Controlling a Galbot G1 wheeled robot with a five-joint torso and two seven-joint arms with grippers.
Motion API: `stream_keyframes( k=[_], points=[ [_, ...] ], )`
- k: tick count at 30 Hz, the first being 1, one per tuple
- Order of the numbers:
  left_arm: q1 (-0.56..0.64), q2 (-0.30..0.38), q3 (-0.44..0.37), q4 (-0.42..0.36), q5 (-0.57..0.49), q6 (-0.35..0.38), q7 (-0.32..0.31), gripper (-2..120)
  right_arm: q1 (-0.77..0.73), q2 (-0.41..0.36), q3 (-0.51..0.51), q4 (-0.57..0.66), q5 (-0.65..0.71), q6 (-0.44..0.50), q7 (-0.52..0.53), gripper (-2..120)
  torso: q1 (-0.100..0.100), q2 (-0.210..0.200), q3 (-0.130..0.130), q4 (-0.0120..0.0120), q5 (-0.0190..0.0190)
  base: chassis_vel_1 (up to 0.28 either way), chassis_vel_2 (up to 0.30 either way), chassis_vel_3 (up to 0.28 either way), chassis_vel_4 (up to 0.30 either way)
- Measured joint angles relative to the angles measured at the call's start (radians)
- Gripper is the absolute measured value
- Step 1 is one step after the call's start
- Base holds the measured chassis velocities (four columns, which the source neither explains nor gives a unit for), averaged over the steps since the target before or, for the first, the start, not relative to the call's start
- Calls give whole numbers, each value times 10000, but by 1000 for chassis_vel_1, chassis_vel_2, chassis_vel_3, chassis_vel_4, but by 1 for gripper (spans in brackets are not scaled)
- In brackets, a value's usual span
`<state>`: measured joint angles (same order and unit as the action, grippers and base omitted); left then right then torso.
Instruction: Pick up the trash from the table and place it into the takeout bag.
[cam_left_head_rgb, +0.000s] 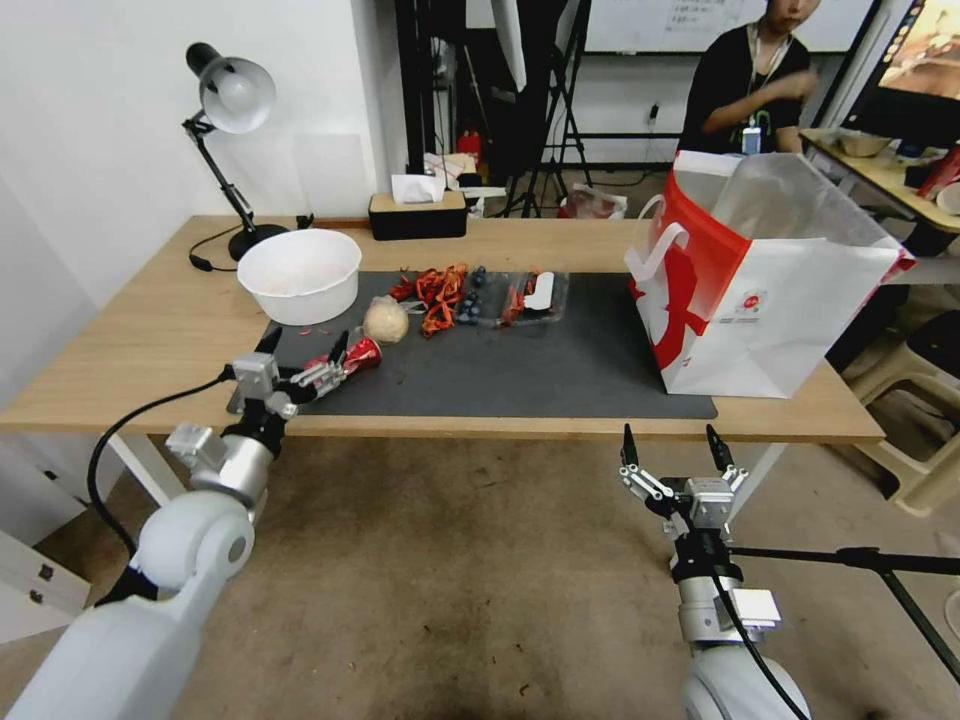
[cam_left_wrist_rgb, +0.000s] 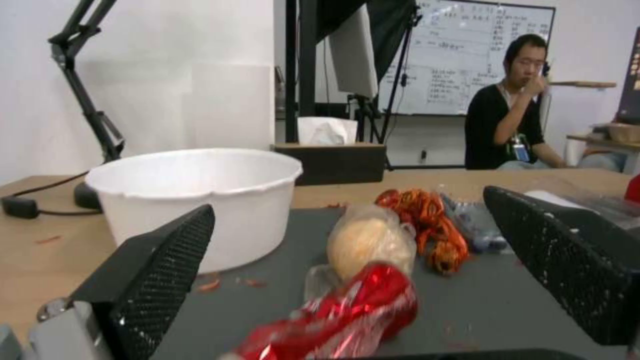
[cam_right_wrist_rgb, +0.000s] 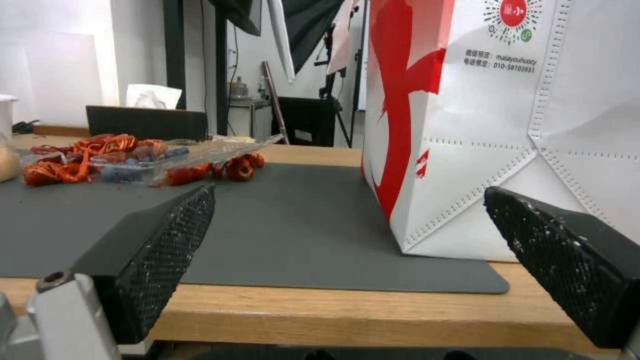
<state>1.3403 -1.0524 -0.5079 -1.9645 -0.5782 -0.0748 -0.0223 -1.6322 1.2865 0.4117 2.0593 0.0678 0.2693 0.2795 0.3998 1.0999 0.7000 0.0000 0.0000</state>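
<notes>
Left gripper (cam_left_head_rgb: 305, 358) jaws spread wide; right gripper (cam_left_head_rgb: 675, 447) likewise, held low.

**Table layout around the two claws**

The left gripper (cam_left_head_rgb: 305, 355) sat over the near left corner of the mat (cam_left_head_rgb: 520, 370), its fingers spread either side of the crushed can (cam_left_wrist_rgb: 347, 310). Just beyond the can lay the wrapped ball (cam_left_head_rgb: 385, 321); the plastic bowl (cam_left_head_rgb: 299, 275) stood beyond and to the claw's left. Shreds (cam_left_head_rgb: 438, 290) and a clear tray (cam_left_head_rgb: 525, 297) lay farther right. The right gripper (cam_left_head_rgb: 675, 448) hung off the table's (cam_left_head_rgb: 150, 350) near edge, the takeout bag (cam_left_head_rgb: 770, 290) beyond it, slightly right.
</notes>
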Motion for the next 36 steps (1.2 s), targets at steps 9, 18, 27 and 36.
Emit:
stream_keyframes(
  k=[9, 18, 27, 36],
  points=[
    [805, -381, -279, 5, 574, -556, 170, 100, 0, 46, 12, -32, 21, 2, 9, 100, 0, 0, 0, 0, 0, 0, 0, 0, 0],
    [1250, -537, -401, 255, 809, -1028, 409, 100, -21, 56, 11, -56, 16, 17, 11, 100, 2, 0, 0, 0, 0, 0, 0, 0, 0],
    [792, -189, -279, 540, 935, -759, 652, 100, -35, 70, -10, -63, -7, 39, 9, 100, 2, 0, 0, -1, -2, 0, 0, 0, 0],
    [7, 1045, -123, 883, 412, 986, 1411, 100, 10, 53, -8, -86, -7, 53, 4, 100, 2, 0, 0, 0, -2, 0, 0, 0, 0]
  ],
)
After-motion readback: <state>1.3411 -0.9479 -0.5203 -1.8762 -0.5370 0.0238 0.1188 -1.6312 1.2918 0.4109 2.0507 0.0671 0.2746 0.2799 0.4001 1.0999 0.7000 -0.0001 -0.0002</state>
